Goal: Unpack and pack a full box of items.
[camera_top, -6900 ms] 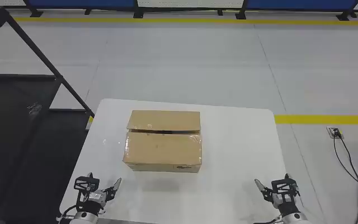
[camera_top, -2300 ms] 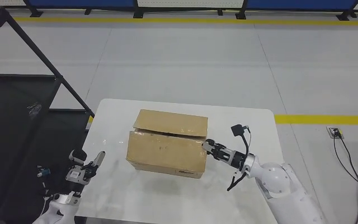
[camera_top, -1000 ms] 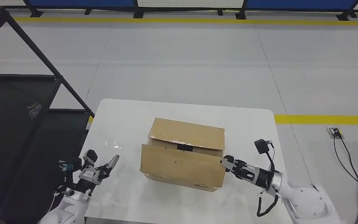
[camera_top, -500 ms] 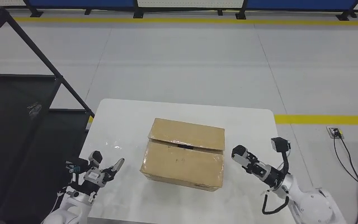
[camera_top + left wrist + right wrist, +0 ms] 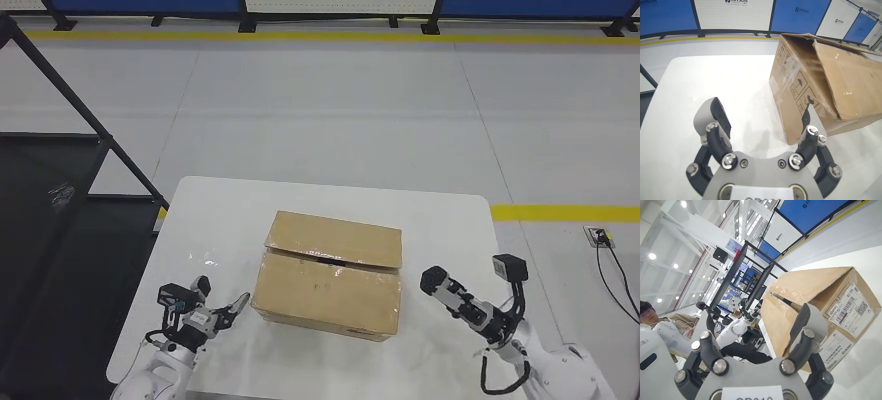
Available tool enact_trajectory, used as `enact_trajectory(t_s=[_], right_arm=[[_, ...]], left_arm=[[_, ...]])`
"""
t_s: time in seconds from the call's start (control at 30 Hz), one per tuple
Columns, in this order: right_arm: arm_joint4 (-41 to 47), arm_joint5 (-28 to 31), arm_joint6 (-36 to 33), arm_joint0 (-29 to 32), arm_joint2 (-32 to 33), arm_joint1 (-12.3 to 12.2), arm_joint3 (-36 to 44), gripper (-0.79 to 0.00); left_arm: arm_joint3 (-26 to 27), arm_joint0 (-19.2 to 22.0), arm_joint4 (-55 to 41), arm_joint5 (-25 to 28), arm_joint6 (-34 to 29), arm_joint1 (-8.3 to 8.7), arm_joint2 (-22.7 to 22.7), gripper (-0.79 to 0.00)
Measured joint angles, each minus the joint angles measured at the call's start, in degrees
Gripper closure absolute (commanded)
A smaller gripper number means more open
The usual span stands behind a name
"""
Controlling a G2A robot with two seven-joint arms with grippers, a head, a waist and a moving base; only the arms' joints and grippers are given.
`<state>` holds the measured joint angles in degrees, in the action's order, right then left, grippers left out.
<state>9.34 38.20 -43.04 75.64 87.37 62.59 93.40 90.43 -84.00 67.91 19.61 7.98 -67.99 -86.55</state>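
A white table (image 5: 440, 230) stands on a pale grey workshop floor, with a yellow line (image 5: 565, 213) running off at the right of the top view and a black metal frame (image 5: 100, 140) slanting down the left side.

The left gripper (image 5: 762, 103) has its jaws wide apart with nothing between them. It sits low over the table in the lower left of the top view (image 5: 223, 292), just beside the near left corner of the box, one ribbed fingertip (image 5: 806, 115) close to the printed end face.

The right gripper (image 5: 755, 309) also has its jaws spread and holds nothing. In the top view it is in the lower right (image 5: 432, 278), near the box's right end with a strip of bare table between them.

The cardboard box (image 5: 330, 275) lies in the middle of the table, turned slightly askew. Its top flaps are partly raised, with an open gap between them. White shipping labels (image 5: 851, 306) cover the end facing the right gripper.
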Motion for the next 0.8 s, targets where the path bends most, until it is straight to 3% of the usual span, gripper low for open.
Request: enact_trajectory(t_s=[0.63, 0.8], right_arm=[[-0.6, -3.7, -6.7, -7.2, -4.8, -0.5, -7.5, -0.785], [-0.5, -3.6, -6.8, -8.6, -5.9, -0.5, -8.7, -0.785]], left_arm=[[2.2, -2.0, 1.5, 1.9, 1.4, -0.01, 2.0, -0.785], [0.6, -0.8, -0.6, -3.8, 1.0, -0.35, 1.3, -0.785]])
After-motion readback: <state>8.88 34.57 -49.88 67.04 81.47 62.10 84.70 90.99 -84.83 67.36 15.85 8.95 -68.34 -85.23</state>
